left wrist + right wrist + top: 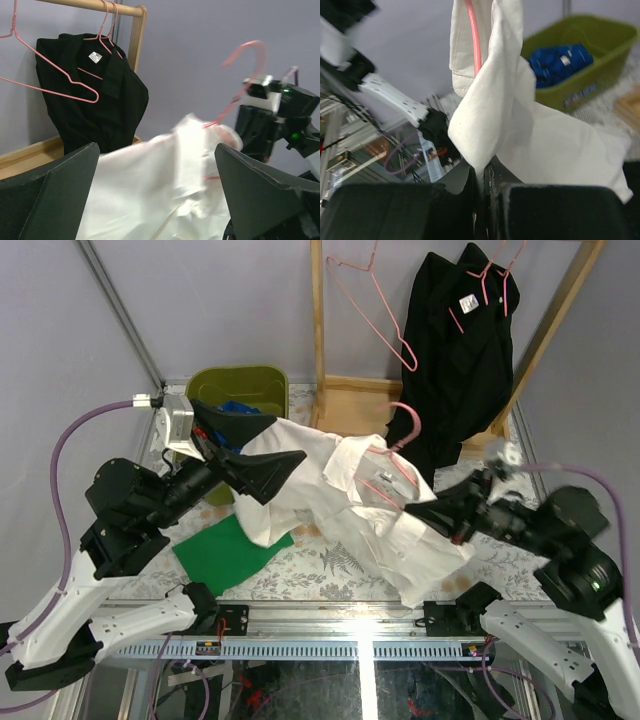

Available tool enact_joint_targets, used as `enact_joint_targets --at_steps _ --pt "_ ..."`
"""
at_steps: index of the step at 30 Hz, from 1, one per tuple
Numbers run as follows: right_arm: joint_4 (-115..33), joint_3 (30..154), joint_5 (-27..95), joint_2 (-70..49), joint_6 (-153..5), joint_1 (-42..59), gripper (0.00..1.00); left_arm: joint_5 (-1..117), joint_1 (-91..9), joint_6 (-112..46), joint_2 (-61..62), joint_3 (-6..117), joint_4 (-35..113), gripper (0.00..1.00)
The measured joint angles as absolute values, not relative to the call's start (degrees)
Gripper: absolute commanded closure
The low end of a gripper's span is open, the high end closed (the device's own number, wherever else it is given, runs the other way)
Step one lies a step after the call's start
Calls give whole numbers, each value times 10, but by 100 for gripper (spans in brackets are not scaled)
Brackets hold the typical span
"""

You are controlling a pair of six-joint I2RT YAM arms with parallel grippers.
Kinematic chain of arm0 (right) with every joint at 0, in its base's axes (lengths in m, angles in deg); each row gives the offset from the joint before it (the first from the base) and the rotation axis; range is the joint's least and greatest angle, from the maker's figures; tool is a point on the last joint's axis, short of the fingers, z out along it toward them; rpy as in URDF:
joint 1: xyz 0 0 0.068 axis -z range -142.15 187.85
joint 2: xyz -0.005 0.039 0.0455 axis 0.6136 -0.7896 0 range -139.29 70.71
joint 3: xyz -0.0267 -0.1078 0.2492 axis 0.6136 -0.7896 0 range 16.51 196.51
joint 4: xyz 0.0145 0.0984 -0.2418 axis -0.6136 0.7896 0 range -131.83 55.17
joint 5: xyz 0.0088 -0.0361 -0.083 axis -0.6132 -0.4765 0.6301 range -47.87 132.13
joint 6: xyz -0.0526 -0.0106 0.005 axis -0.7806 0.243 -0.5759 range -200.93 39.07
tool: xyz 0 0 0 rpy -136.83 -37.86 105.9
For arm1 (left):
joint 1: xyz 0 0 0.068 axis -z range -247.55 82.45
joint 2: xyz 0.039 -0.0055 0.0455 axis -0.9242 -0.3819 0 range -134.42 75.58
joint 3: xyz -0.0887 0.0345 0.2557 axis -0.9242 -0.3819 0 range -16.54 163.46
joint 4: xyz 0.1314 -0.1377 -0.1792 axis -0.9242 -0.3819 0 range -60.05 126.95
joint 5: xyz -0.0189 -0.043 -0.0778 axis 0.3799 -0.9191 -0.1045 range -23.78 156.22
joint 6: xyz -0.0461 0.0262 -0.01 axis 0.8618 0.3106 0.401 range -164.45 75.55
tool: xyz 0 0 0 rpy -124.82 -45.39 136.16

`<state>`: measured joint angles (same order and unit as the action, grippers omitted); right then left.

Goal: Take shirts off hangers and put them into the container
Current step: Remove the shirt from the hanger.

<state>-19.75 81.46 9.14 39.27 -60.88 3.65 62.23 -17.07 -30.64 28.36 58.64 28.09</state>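
Once past the flat green cloth (232, 552), matte and smooth on the fern-patterned bench (330, 562) nearest the arm bases, comes to the working pair.

Right pincer (418, 508): shut on a thin fold of the white shirt (340, 495), pinching it from the side, probably to anchor the garment during removal of the wire.

Left pincer (288, 438): spread wide, holding nothing, poised over the shirt's edge nearest the basket. Cannot tell whether touching the cloth. Looks ready for a fresh bite on fabric or wire.

White shirt itself: soft, limp, creased weave, held up above the middle of the bench with the collar turned up. Not yet off its pink hanger (398, 455), a thin round wire with the hook curling out of the collar and one leg running down inside the fabric in the right wrist view. Hence not ready for dropping in.

Further back, on the left: olive-green container (250, 385), rigid plastic with rounded corners, already holding the blue shirt (560, 60) in a crumpled heap.

Farthest, on the wooden rack (320, 330): black shirts (460, 350), one dull dark mass under two pink hooks, so probably two garments, with a white label at the neck. Just beside, a bare hanger (365, 300), hanging tilted.
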Motion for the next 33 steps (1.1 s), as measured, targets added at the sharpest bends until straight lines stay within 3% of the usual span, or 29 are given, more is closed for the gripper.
enact_joint_targets --at_steps 9,13,19,27,33 --pt "-92 781 120 179 -665 37 100 625 -171 -306 222 568 275 0" --pt "-83 755 109 180 -670 37 100 635 -171 -284 200 507 268 0" --pt "-83 748 90 211 -671 37 100 639 -171 -247 193 429 263 9" --pt "-82 747 79 204 -671 37 100 633 -171 -230 184 427 289 31" --pt "-78 747 65 199 -675 37 100 616 -171 -222 175 427 309 41"
